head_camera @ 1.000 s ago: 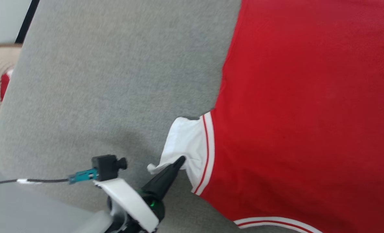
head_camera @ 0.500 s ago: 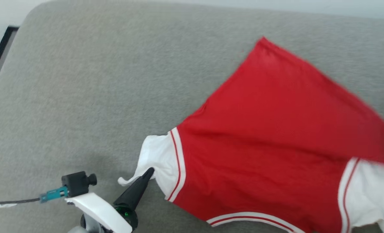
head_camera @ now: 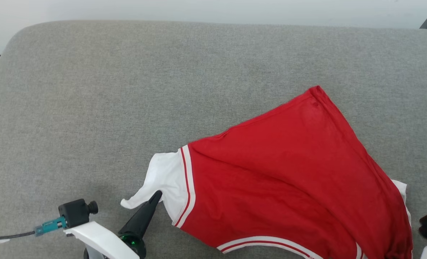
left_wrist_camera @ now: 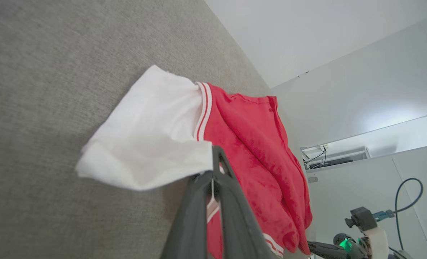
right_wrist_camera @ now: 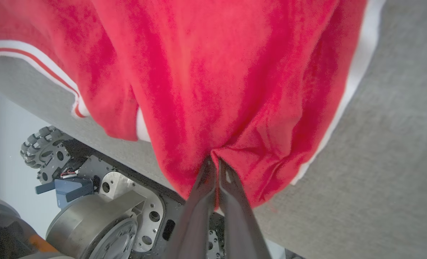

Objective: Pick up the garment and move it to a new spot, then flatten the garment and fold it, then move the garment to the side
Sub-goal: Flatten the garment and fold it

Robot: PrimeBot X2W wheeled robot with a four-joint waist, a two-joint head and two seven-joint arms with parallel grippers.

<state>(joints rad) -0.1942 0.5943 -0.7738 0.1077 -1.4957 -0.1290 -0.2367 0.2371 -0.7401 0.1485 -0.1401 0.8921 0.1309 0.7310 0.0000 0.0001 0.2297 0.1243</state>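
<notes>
Our view is swinging, showing more shirt [head_camera: 289, 180]. Left fingers [head_camera: 143, 216] pinching its sleeve [head_camera: 161, 178], right fingers [right_wrist_camera: 203, 187] pinching red cloth, we are probably mid-fold; moving it to the side is waiting.

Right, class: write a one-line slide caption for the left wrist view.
Left gripper shut on the white sleeve of the red garment, above a grey fabric surface.

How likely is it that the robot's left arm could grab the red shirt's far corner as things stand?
Probably not straight away. The left gripper is shut on the white sleeve, so it must let go first. Otherwise the way looks free: just grey cushion up to the far corner.
</notes>
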